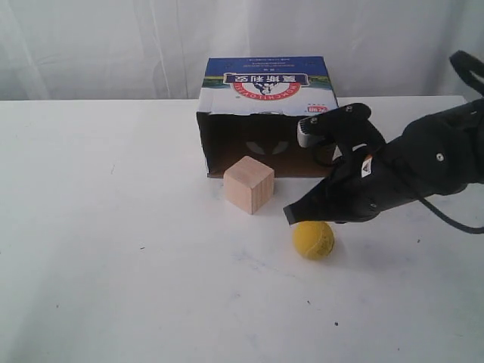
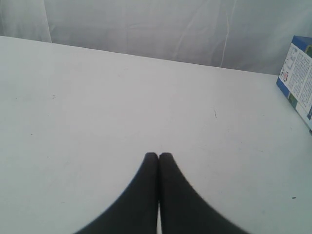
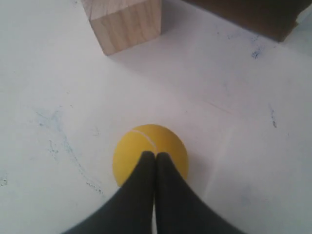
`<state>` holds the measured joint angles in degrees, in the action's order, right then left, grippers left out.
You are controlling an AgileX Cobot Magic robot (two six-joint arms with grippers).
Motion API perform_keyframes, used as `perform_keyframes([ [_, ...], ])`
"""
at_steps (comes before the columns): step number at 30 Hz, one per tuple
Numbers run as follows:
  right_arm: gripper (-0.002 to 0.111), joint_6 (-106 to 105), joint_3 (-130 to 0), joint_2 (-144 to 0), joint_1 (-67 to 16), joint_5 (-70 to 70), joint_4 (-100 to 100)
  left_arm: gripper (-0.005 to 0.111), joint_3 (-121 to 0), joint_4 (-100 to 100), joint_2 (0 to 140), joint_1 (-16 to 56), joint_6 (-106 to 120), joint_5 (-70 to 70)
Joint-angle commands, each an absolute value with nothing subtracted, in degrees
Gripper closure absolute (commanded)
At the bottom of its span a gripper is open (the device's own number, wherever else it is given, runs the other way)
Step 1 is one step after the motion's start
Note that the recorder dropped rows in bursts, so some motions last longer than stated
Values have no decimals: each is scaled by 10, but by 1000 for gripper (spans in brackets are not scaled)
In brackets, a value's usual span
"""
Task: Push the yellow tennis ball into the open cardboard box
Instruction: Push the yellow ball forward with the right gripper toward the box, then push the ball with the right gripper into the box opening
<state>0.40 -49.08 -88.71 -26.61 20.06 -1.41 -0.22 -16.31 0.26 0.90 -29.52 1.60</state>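
- On the white table [image 1: 113, 249], right of centre, I see the ball [image 1: 314, 240]. It sits in front of the box [image 1: 268, 87], apart from the opening and not inside.
- The box has its open side facing the exterior camera, dark inside. The blue, white and red panel is on top, characters upside down.
- Right gripper [image 3: 155, 156]: fingers pressed together tip to tip, gripping nothing. In the wrist view the tips overlap the ball. In the exterior view they sit just above its upper left. I can't tell if they touch it.
- The cube [image 1: 249, 184] stands just in front of the opening, towards its left side. It is left of the ball and apart from it, near the right gripper's tip.
- Left gripper [image 2: 158, 156]: fingers closed against each other, holding nothing, over bare table. A box corner shows at the edge of its wrist view.
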Motion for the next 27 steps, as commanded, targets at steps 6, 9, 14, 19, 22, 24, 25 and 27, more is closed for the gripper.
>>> perform_keyframes([
  [6, 108, 7, -495, -918, -254, 189, 8, 107, 0, -163, 1, 7, -296, 13],
  [9, 108, 13, -495, -947, -250, 182, 8, 107, 0, -163, 1, 7, -296, 13],
  [14, 108, 16, -495, -977, -250, 167, 15, 107, 0, -163, 1, 7, -296, 13],
  [19, 108, 18, -495, -977, -250, 161, 15, 107, 0, -163, 1, 7, -296, 13],
  [22, 108, 18, -495, -977, -250, 161, 15, 107, 0, -163, 1, 7, -296, 13],
  [24, 108, 18, -495, -977, -250, 160, 15, 107, 0, -163, 1, 7, -296, 13],
  [25, 108, 18, -495, -977, -250, 160, 15, 107, 0, -163, 1, 7, -296, 13],
  [27, 108, 18, -495, -977, -250, 160, 15, 107, 0, -163, 1, 7, -296, 13],
])
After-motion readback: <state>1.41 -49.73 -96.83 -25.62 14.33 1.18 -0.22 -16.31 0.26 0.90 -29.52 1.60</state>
